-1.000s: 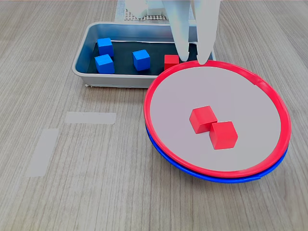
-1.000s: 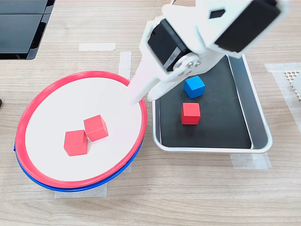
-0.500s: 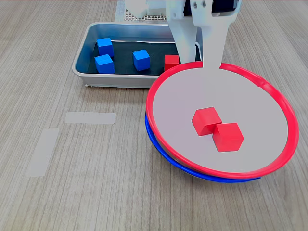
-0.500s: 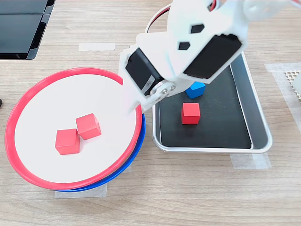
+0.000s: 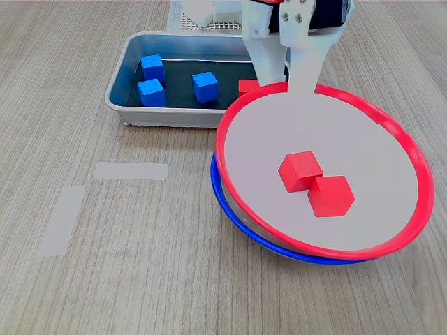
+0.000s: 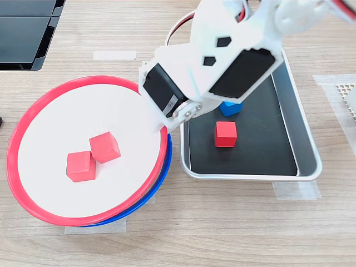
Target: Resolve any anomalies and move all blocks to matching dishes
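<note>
The gripper (image 5: 297, 89) pinches the far edge of the red-rimmed dish (image 5: 230, 112), one finger on top of the rim; that dish sits tilted and off-centre over the blue-rimmed dish (image 5: 230, 208) stacked beneath it; two red blocks (image 5: 300, 171) lie touching on its grey inside, the second red block (image 5: 331, 196) nearer the camera; in the grey tray (image 5: 122, 77) behind sit three blue blocks (image 5: 151, 92) and one red block (image 6: 225, 134), seen clearly in the second exterior view.

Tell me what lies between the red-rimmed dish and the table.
The blue-rimmed dish: in both exterior views the red-rimmed dish sits stacked on it, above the wooden table.
</note>
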Controlling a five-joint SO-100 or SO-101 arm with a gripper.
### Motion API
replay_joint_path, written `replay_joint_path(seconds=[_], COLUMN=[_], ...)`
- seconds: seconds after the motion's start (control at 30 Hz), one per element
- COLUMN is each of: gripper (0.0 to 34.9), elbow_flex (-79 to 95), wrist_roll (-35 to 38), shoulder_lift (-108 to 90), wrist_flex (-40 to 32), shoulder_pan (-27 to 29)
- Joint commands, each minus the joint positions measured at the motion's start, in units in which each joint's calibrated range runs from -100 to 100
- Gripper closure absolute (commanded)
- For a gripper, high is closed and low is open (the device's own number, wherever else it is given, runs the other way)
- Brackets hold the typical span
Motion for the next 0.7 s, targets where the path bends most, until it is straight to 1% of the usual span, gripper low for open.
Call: replay_joint_path(seconds=[0.0, 0.27, 0.4, 0.67], gripper=[34.9, 34.9, 34.9, 34.9], elbow_flex=[-2.0, -6.0, -7.0, -8.8], wrist_roll=[-0.6, -2.2, -2.4, -2.6], shoulder_lift=[-4.9, -11.3, -13.2, -15.6], wrist_flex=[0.7, 4.9, 5.1, 6.9], shoulder_pan=[0.7, 2.8, 3.6, 7.7])
